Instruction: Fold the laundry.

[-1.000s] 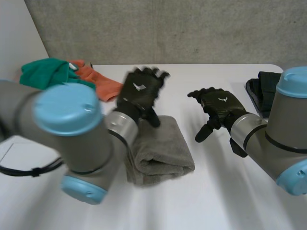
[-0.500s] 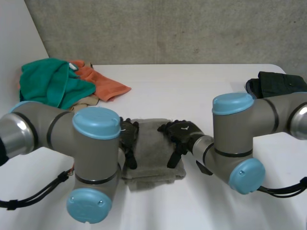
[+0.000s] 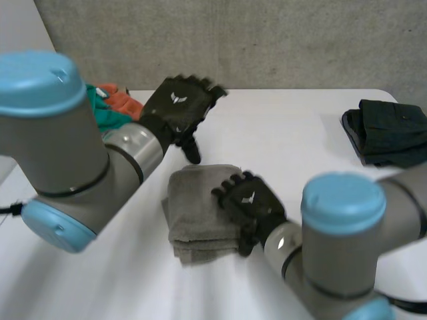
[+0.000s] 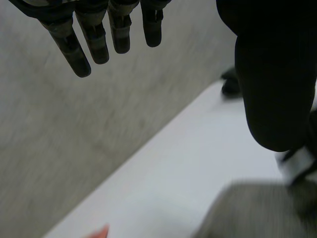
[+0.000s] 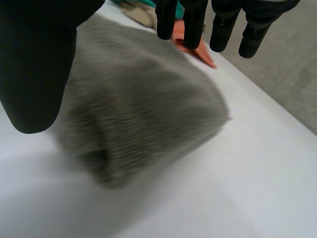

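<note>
A folded grey towel (image 3: 197,210) lies on the white table (image 3: 293,133) in front of me. My left hand (image 3: 177,110) is raised above the table behind the towel, open, fingers (image 4: 94,42) straight and holding nothing. My right hand (image 3: 252,203) hovers over the towel's right part, open, with straight fingers (image 5: 223,27) and the thumb (image 5: 34,64) spread. In the right wrist view the towel (image 5: 143,114) lies under the palm. The towel's corner (image 4: 247,213) lies below the thumb in the left wrist view.
A stack of dark folded clothes (image 3: 390,130) sits at the table's right edge. An orange cloth (image 3: 120,100) and a green cloth (image 3: 100,112) lie at the back left, partly behind my left arm. The orange cloth (image 5: 190,44) lies beyond the towel.
My left hand has lifted off the towel's left side and gone up and back. My right hand has stayed over the towel's right part, shifting slightly nearer.
</note>
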`<state>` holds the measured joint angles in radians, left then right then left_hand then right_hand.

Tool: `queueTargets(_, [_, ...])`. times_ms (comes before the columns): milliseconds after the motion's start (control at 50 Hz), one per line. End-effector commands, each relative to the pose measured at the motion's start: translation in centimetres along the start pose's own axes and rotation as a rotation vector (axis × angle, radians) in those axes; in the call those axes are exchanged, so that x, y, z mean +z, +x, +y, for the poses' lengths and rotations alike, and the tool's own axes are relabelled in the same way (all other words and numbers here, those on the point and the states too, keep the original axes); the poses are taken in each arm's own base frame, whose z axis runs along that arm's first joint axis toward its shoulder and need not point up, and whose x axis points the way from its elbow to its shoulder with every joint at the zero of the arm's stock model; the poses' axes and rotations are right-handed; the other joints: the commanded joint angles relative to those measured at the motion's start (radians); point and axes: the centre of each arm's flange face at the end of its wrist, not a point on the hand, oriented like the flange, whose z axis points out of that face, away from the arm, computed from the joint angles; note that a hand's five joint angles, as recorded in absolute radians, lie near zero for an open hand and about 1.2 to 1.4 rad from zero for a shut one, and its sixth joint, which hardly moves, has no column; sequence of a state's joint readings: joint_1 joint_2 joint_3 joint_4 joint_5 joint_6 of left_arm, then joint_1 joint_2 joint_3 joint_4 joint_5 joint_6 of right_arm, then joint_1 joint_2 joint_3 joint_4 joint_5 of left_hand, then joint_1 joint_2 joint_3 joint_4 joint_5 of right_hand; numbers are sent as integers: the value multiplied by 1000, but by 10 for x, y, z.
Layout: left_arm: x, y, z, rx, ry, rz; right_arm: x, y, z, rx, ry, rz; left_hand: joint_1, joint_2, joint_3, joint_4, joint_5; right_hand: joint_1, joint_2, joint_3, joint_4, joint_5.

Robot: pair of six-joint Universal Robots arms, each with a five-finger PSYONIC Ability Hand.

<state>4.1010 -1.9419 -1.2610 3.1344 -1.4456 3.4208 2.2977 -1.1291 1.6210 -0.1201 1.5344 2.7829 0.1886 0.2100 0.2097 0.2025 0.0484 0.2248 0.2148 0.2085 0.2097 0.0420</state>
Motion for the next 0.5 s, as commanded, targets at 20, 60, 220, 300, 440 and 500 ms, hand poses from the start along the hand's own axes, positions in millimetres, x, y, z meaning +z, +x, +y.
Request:
queueTargets(20, [1, 12, -23, -50, 96, 220, -3, -32, 29, -14, 72, -18, -7, -29, -28, -21, -42, -50, -40, -34, -35, -42])
queueTargets(60, [0, 13, -24, -52, 99, 240, 4, -34, 36, -14, 98, 5, -5, -26, -26, -18, -39, -50, -40, -34, -35, -42])
queueTargets(220, [0, 20, -20, -61, 85, 263, 28, -33, 43, -25, 172, 67, -4, -26, -26, -18, -39, -50, -40, -34, -35, -42])
queueTargets(300, [0, 21, -19, -62, 85, 266, 39, -34, 43, -40, 183, 76, -4, -26, -26, -18, -39, -50, -40, -34, -35, -42])
queueTargets(440, [1, 20, -17, -64, 78, 263, 47, -31, 34, -52, 225, 83, -4, -26, -25, -18, -39, 65, 75, 82, 80, 74])
queueTargets(500, [1, 19, -17, -66, 77, 260, 53, -31, 31, -51, 238, 83, -2, -23, -23, -15, -36, 317, 327, 334, 333, 326])
